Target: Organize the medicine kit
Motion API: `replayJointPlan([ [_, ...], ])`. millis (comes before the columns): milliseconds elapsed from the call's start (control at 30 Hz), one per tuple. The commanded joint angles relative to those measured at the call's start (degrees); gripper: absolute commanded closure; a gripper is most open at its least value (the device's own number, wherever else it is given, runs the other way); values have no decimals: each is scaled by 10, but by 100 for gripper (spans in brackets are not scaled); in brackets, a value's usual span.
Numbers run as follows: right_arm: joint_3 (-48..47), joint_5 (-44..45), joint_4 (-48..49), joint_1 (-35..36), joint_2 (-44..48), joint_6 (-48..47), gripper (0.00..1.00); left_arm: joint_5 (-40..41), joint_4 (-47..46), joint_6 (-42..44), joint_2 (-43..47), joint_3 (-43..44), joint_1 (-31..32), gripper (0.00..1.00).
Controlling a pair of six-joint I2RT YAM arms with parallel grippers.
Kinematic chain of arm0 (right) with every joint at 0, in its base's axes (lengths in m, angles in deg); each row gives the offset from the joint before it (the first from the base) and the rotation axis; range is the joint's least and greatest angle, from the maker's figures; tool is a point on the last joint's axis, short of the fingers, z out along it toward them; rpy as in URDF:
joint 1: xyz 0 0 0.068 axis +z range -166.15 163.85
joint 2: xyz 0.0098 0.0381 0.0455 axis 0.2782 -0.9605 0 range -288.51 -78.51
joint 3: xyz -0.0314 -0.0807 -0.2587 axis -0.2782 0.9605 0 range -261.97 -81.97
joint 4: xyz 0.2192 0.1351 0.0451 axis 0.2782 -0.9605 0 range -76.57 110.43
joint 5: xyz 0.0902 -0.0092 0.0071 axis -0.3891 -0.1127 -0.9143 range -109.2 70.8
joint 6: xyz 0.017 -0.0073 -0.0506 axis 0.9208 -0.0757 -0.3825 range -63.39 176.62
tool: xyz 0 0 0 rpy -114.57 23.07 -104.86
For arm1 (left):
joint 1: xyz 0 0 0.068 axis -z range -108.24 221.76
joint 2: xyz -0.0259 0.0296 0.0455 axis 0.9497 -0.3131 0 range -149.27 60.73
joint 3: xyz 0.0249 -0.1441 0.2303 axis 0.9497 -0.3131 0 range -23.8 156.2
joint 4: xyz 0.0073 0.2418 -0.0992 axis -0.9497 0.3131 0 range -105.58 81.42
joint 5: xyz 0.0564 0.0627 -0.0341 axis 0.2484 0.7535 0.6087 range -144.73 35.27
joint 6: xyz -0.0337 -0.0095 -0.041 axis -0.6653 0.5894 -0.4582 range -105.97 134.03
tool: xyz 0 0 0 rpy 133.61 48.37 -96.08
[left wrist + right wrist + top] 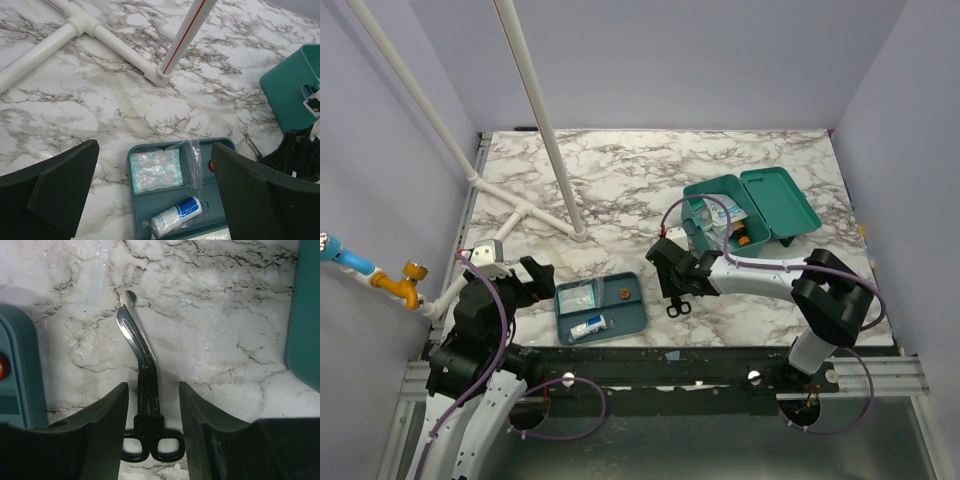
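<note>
So the medicine kit sits toward the far right of the marble table, lid flipped open and lying flat to its right, with a few packets already inside. It looks like rigid plastic, pretty light I'd guess, with smooth walls. If it needs shifting, I'd pinch a side wall at the rim rather than the lid, since the hinge would probably just flop.

The right gripper is down low with its jaws about half spread on either side of the bandage scissors, which lie flat on the marble between the kit and the divided tray. There's a gap on both sides, so nothing is in its grasp. Those scissors look like the fiddly bit: thin, stiff, shiny steel blades that'd likely slip. The black shank just above the finger loops seems the best place to squeeze.

The left gripper is spread as wide as it goes and is empty, hanging just left of the tray, facing a gauze pack and a rolled bandage.
</note>
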Motion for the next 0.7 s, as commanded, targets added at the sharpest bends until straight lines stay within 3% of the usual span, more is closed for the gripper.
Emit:
replayJointPlan([
  [0, -18, 32, 9, 6, -24, -6, 53, -8, -10, 6, 0, -3, 0, 2],
  [233, -25, 46, 11, 6, -44, -15, 55, -11, -10, 6, -1, -2, 0, 2],
  [400, -28, 42, 15, 5, -63, -17, 61, -10, -11, 6, -1, -3, 0, 1],
  [667, -15, 34, 21, 6, -66, -16, 84, -13, -11, 7, -5, -3, 0, 1],
])
